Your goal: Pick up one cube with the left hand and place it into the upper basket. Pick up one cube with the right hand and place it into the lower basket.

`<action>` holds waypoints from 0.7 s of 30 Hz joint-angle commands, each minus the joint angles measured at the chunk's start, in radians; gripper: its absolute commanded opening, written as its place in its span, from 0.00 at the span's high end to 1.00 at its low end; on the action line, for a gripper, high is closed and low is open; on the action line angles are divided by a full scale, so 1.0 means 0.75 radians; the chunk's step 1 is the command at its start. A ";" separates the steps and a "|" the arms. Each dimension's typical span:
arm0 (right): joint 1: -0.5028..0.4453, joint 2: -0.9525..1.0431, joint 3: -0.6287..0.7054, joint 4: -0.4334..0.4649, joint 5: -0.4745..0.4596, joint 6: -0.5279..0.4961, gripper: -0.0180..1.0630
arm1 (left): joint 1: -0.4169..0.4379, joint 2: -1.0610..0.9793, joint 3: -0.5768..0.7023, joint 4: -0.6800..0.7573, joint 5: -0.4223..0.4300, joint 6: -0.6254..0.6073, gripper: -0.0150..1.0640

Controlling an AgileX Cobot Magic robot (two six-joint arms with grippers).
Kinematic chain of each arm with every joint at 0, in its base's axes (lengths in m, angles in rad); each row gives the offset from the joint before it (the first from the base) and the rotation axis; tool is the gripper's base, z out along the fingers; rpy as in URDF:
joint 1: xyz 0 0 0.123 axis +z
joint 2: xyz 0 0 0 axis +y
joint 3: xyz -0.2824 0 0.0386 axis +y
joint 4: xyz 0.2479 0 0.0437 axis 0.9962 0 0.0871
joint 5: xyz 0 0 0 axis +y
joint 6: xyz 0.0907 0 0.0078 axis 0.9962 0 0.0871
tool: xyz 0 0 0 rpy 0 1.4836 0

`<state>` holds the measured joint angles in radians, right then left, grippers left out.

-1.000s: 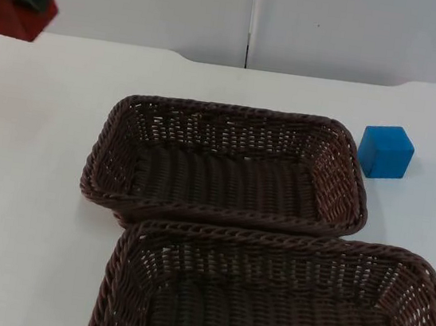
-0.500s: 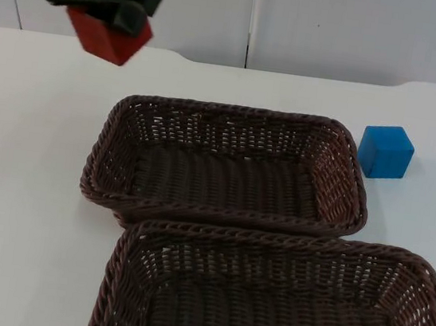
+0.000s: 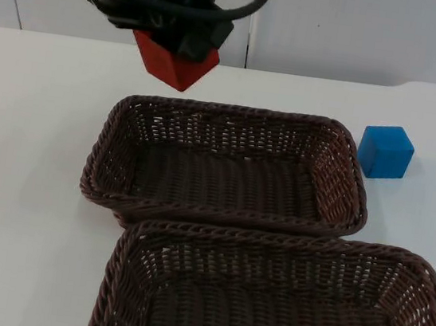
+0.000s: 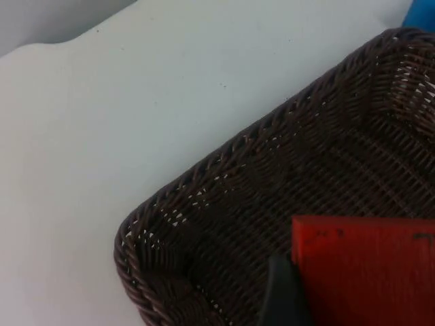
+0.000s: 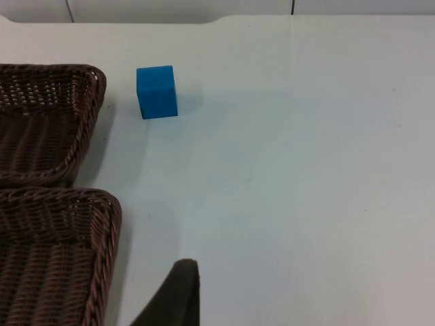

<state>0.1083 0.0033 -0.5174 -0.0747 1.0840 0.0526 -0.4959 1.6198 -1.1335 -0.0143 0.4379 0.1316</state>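
Note:
In the top view my left gripper (image 3: 178,48) is shut on a red cube (image 3: 175,64) and holds it in the air just behind the back rim of the upper basket (image 3: 232,113). The left wrist view shows the same red cube (image 4: 367,272) beside one black fingertip (image 4: 282,299), above a corner of that basket (image 4: 204,217). A blue cube (image 3: 386,151) sits on the table to the right of the upper basket. The lower basket (image 3: 272,242) lies in front. My right gripper (image 5: 173,299) waits over bare table, well back from the blue cube (image 5: 157,92).
Both brown wicker baskets (image 5: 41,122) (image 5: 47,251) hold nothing and touch along their long sides. White table (image 3: 22,185) lies open to the left of them. The grey partition wall (image 3: 364,29) closes the back.
My left gripper has carried the red cube rightward from the far left corner to just behind the upper basket. The blue cube and both baskets have stayed put.

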 commanded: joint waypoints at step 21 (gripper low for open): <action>-0.009 -0.004 0.001 -0.002 -0.008 -0.004 0.01 | -0.008 0.040 0.000 0.000 -0.052 -0.009 0.99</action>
<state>0.1083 0.0033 -0.5174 -0.0747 1.0840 0.0526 -0.4959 1.6356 -1.1335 -0.0103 0.4275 0.1316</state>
